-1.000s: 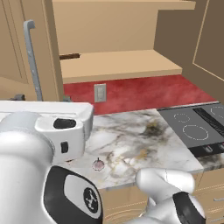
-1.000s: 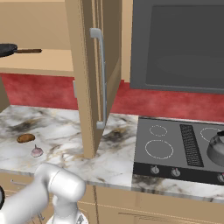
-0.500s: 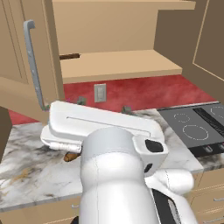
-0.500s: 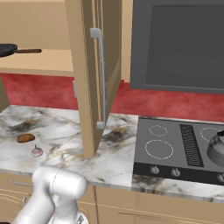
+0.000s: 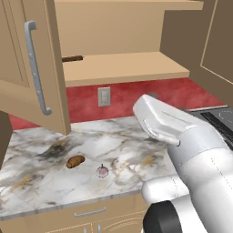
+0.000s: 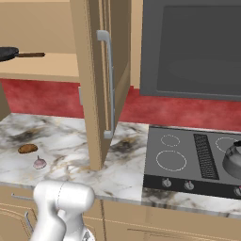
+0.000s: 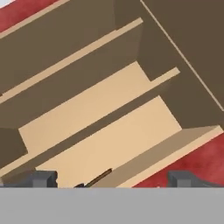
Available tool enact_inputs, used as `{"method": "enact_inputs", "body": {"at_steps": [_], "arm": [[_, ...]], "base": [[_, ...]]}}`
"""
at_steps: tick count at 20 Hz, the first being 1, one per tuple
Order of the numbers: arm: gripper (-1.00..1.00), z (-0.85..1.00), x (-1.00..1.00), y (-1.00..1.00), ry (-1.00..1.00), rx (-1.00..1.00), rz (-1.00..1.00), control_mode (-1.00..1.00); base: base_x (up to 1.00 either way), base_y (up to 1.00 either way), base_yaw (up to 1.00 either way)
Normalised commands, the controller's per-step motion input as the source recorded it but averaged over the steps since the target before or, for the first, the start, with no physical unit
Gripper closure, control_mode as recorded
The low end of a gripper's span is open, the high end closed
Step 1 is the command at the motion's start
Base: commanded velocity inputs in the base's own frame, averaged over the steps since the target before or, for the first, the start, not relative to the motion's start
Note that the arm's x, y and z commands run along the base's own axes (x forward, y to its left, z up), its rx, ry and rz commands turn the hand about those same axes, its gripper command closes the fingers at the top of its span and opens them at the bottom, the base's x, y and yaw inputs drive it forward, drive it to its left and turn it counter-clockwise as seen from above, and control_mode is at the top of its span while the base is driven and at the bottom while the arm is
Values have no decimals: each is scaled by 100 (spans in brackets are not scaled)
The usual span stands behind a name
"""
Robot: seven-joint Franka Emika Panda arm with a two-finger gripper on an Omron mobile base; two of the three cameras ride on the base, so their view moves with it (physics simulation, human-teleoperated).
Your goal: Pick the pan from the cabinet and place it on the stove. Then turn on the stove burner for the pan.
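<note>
End effector: the two dark fingertips of the end effector (image 7: 112,178) stand spread wide with nothing between them, aimed up into the cupboard, which suits a reach for the handle.
Counter: the white and grey marbled counter (image 5: 41,182) carries a small brown potato-like lump (image 5: 75,161) and a small pinkish bulb (image 5: 102,171), lying near each other and well apart from the cooktop; neither belongs to the job.
Stove: the flat dark grey glass stove (image 6: 188,160) has its front-left white burner ring (image 6: 171,160) bare, a likely spot for the pan; a grey pot-like thing at the right edge is cut off.
Cabinet: the light tan wooden wall cabinet (image 5: 132,68) stands with its doors swung open.
Pan: the round dark grey-black frying pan (image 6: 8,53) rests on the lower shelf, handle pointing right; its left side is cut off.
Hidden: in the hand view just the brownish handle tip peeks in.
</note>
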Motion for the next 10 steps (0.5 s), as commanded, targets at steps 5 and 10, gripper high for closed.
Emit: {"method": "enact_inputs", "body": {"at_steps": [5, 10], "arm": [[-100, -17, 31, -38, 5, 21, 19, -100], [-100, -6, 69, -9, 14, 23, 21, -100]], "base": [[0, 0, 0], [0, 0, 0]]}}
